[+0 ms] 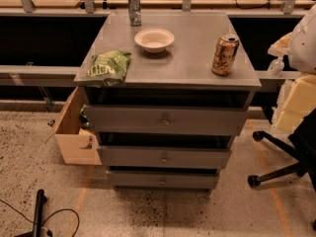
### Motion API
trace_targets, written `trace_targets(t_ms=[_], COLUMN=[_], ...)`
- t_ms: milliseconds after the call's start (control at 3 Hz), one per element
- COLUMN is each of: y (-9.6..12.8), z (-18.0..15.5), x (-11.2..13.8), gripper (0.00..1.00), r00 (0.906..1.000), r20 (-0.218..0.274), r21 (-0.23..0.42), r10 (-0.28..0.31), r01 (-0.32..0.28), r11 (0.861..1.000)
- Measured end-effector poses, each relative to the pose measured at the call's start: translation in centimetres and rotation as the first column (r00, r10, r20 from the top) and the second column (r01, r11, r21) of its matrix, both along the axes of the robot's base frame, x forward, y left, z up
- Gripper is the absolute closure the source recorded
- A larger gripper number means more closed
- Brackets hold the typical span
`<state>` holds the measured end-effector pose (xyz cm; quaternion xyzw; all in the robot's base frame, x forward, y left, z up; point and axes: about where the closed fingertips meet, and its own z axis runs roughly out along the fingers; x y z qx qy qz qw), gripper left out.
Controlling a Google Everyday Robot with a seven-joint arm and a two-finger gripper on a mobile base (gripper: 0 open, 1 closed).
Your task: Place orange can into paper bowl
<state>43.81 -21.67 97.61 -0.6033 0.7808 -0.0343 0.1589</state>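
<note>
The orange can [224, 55] stands upright near the right front edge of the grey drawer cabinet's top [190, 65]. It is shiny orange-gold with a silver top. The paper bowl [154, 39] is off-white, shallow and empty. It sits at the middle of the top, to the left of the can and a little farther back, apart from it. My gripper is in view. A white rounded part [305, 41] at the right edge belongs to it.
A slim silver-grey can [134, 7] stands at the back of the top. A green chip bag [107, 67] lies at the front left corner. An open cardboard box [74, 135] stands left of the drawers, and an office chair base [281, 169] right.
</note>
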Motion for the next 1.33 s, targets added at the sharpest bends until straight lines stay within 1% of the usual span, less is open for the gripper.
trace_targets(t_ms=[333,667,1000,1333], y=[0.0,0.0,-1.2,-1.9], z=[0.0,-0.2,-1.9,-3.4], x=[0.0,0.8,3.6,8.6], gripper=[0.0,0.0,0.0,0.0], r00=[1.0,0.9996,0.996,0.9856], r20=[0.0,0.019,0.049,0.107], r21=[0.0,0.019,0.135,0.313], r10=[0.0,-0.019,-0.074,-0.131], r01=[0.0,0.019,0.067,0.092], r11=[1.0,1.0,0.989,0.945])
